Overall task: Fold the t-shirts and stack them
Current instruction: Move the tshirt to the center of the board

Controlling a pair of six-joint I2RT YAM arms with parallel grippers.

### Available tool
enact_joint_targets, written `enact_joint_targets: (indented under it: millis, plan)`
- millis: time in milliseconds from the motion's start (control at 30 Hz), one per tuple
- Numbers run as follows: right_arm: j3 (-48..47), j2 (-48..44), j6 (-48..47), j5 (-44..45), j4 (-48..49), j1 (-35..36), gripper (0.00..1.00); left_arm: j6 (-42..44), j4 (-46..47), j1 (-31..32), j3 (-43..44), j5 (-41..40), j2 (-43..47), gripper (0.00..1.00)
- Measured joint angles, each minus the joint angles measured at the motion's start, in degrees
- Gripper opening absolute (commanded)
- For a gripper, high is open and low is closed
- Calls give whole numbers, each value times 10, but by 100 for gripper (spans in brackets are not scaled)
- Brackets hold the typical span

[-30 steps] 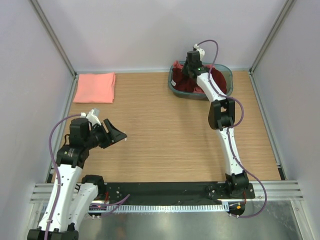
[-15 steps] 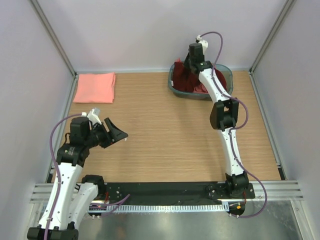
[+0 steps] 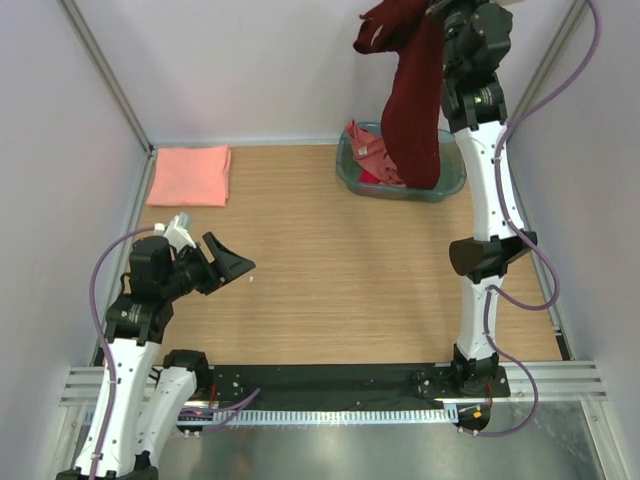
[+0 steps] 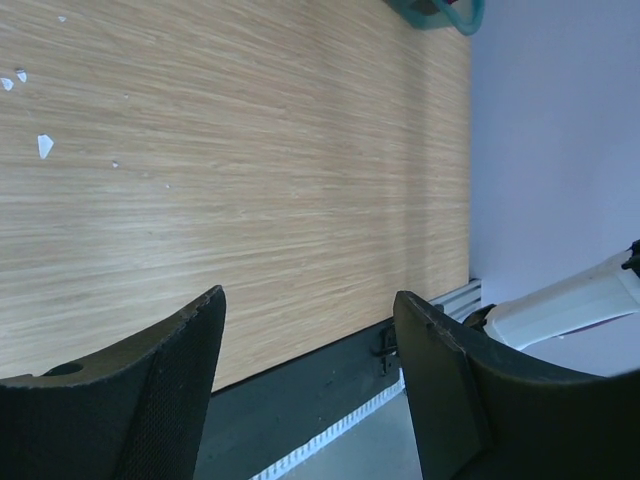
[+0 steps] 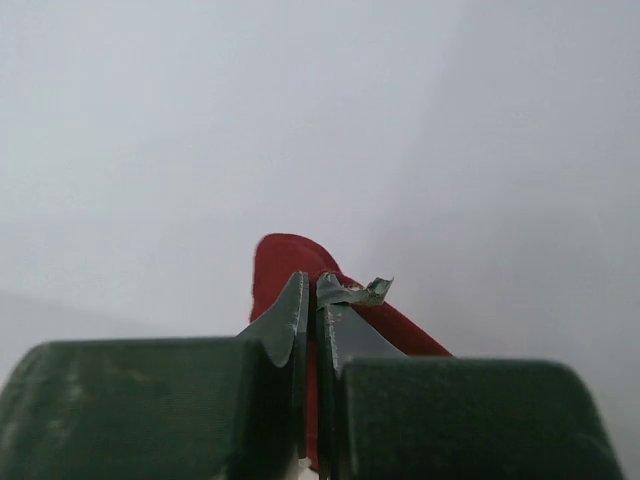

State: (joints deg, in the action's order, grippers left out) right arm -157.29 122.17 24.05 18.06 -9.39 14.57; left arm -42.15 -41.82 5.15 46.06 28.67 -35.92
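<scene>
Top external view, left to right: one salmon t-shirt [image 3: 190,174] lies folded at the table's [image 3: 320,290] far-left corner, a stack begun by my judgement, while the left gripper [image 3: 232,264] hovers over bare wood, jaws spread, empty. A coral t-shirt [image 3: 368,160] lies crumpled in the teal basket [image 3: 352,178], unfolded. Above it the maroon t-shirt [image 3: 412,110] hangs from the right gripper [image 5: 312,300], pinched shut on its top, long axis vertical, lower end pointing into the basket.

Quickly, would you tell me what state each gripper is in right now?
Left gripper: open, holding nothing.
Right gripper: shut on the maroon t-shirt.
</scene>
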Motion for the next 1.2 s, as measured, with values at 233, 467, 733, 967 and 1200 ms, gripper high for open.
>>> enact_joint_targets:
  millis: [233,467,733,967,1200]
  plan:
    - [4,-21,0,5,22,-1,1,-30,0,0,0,6,41,76]
    - [31,-92,0,7,21,0,1,-62,15,0,0,9,58,80]
    - [77,-259,50,-36,8,23,1,-68,19,0,25,4,49,83]
    - [346,-408,99,-127,-39,123,22,-51,-4,0,86,-42,33,85]
    - [717,-449,140,-235,-197,172,63,-50,-37,0,84,-64,20,84]
